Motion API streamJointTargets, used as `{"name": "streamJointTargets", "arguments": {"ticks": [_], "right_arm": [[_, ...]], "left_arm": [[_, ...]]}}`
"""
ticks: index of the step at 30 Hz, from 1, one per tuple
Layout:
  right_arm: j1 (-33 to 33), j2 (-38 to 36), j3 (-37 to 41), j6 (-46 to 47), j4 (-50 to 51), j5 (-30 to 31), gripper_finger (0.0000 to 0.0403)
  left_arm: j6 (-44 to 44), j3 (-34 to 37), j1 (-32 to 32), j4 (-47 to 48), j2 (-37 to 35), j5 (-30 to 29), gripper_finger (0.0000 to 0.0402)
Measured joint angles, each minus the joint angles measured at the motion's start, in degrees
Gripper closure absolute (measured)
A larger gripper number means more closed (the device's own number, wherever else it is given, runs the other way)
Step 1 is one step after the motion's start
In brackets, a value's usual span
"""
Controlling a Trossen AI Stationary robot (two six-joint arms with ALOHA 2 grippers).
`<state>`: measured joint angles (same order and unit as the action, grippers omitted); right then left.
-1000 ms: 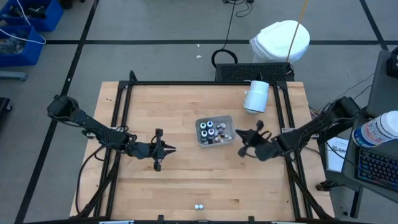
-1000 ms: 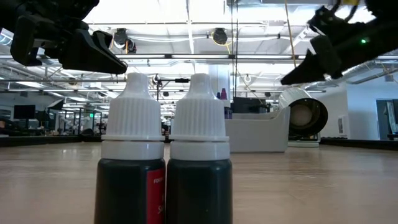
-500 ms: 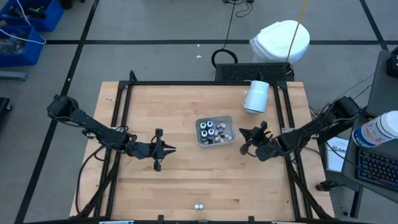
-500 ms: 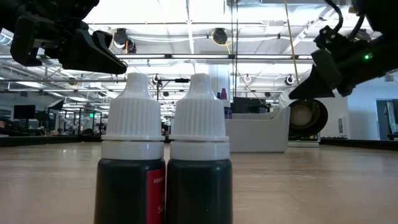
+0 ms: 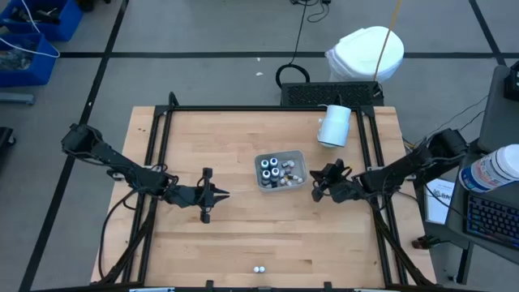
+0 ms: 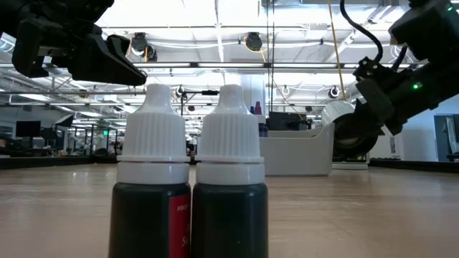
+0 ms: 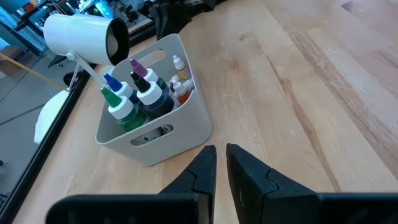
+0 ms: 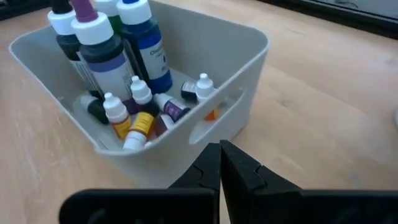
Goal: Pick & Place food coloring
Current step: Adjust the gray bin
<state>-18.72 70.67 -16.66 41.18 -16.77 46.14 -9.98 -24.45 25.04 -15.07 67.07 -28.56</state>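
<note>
- High view looks straight down on the whole table [image 5: 243, 235].
- Low view sits at tabletop level.
- Both wrist views face the grey tray [image 7: 180, 134] just ahead of their claws.

My right gripper [image 5: 316, 187] hangs above the table at the end of an arm stretched in from the right edge, its fingers [image 8: 219, 163] pressed together. My left gripper [image 5: 224, 194] waits well apart, opposite and facing it, fingers [image 7: 205, 167] nearly together, holding nothing.
</note>
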Motion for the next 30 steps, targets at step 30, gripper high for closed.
{"name": "streamJointTargets", "arguments": {"ticks": [30], "right_arm": [[2.5, 5.2, -0.1, -6.8, -10.8, -12.3, 0.0403]], "left_arm": [[-0.1, 0.0, 0.0, 0.0, 0.0, 0.0, 0.0355]]}}
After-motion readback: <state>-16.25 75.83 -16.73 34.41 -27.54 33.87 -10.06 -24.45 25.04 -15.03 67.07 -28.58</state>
